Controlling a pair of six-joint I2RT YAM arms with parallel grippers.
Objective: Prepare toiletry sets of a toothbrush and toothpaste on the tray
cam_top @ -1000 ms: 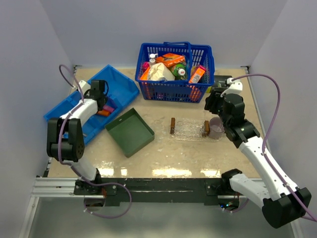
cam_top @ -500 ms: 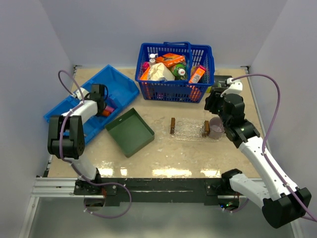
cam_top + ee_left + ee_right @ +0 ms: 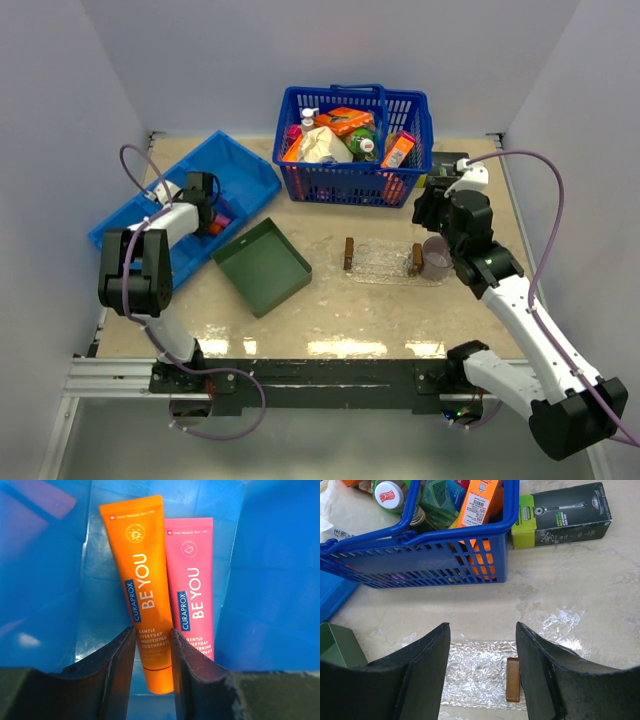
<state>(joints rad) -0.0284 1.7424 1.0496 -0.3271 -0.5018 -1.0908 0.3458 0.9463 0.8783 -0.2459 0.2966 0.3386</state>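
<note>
Two toothpaste tubes lie side by side in the blue divided bin (image 3: 280, 580): an orange tube (image 3: 142, 580) and, to its right, a pink tube (image 3: 192, 590). My left gripper (image 3: 152, 630) is down in the bin, open, its fingers straddling the cap end of the orange tube. In the top view it sits at the bin's middle (image 3: 207, 205). The clear tray (image 3: 382, 260) with brown handles lies at mid-table and holds nothing. My right gripper (image 3: 482, 625) hangs open above the tray's right handle (image 3: 513, 680). No toothbrush shows.
A blue basket (image 3: 355, 145) full of groceries stands at the back. Left of the clear tray lies a dark green square tray (image 3: 262, 265), and a purple mug (image 3: 436, 258) stands at the clear tray's right end. A black and green box (image 3: 562, 512) lies beside the basket.
The left wrist has settled slightly lower into the blue bin and its elbow has swung a little. The right arm has not moved.
</note>
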